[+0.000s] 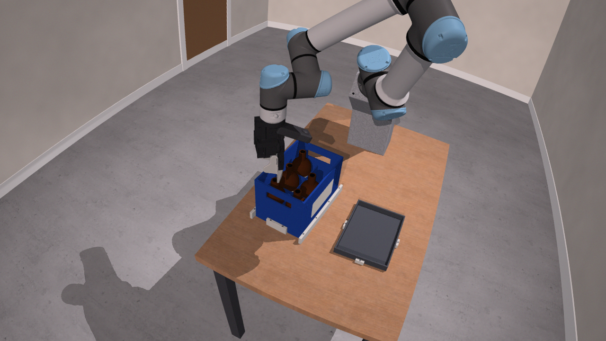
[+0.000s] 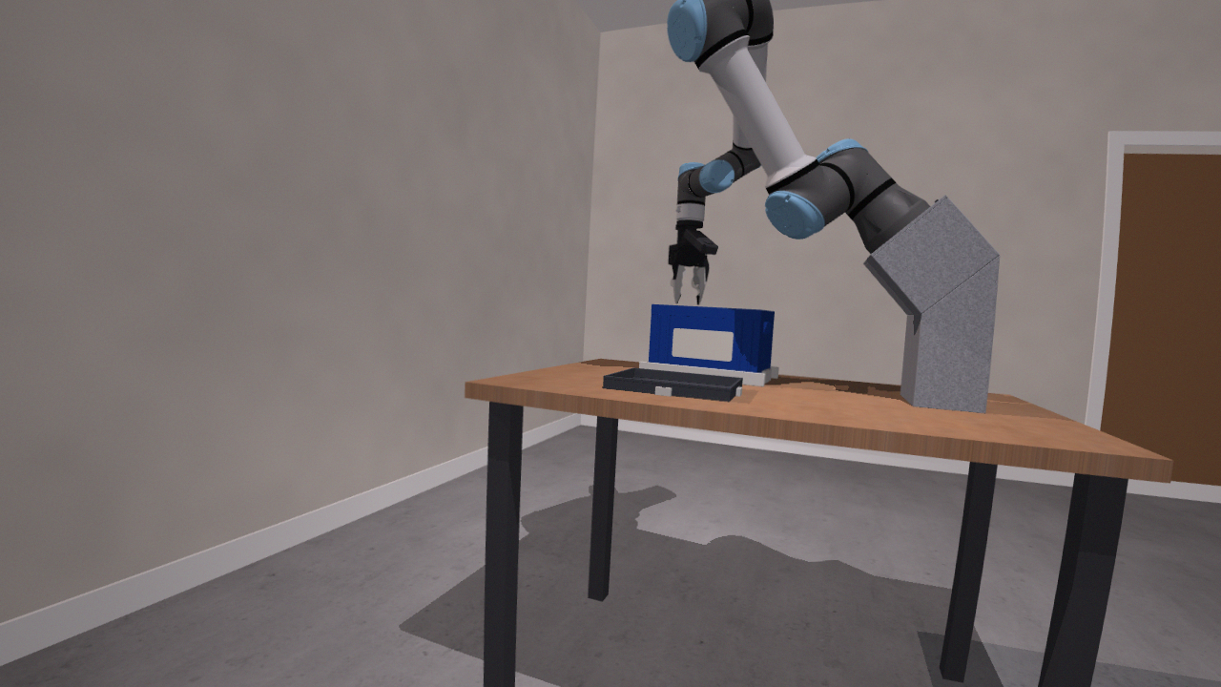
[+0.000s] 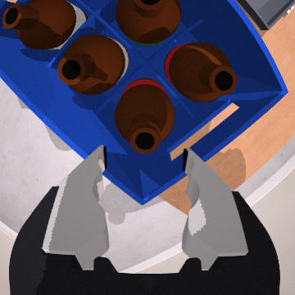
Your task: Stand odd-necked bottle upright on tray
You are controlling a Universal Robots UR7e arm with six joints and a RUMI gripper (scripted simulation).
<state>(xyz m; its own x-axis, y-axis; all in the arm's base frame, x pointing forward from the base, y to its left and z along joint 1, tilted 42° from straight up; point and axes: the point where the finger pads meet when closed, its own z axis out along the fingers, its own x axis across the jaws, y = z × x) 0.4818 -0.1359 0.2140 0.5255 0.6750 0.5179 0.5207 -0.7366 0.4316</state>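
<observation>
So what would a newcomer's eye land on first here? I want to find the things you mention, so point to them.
Most likely the blue crate [image 1: 275,207] [image 2: 751,342] [image 3: 41,108], standing on the table with five brown bottles inside. Right above its corner hangs the black gripper [image 1: 277,169] [image 2: 688,301] [image 3: 145,148], jaws apart with nothing between them. The dark tray [image 1: 368,233] [image 2: 670,385] [image 3: 262,18], beside the crate, probably comes next; no bottle stands on it.

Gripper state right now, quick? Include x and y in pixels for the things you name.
Gripper [image 1: 276,174] [image 2: 688,301] [image 3: 145,148]: open partway, holding nothing; fingertips above the crate [image 1: 275,207] [image 2: 661,342] [image 3: 53,108].

The top view looks steeply down over the desk [image 1: 322,271] [image 2: 811,418]; the exterior view, lower, faces its long edge.
</observation>
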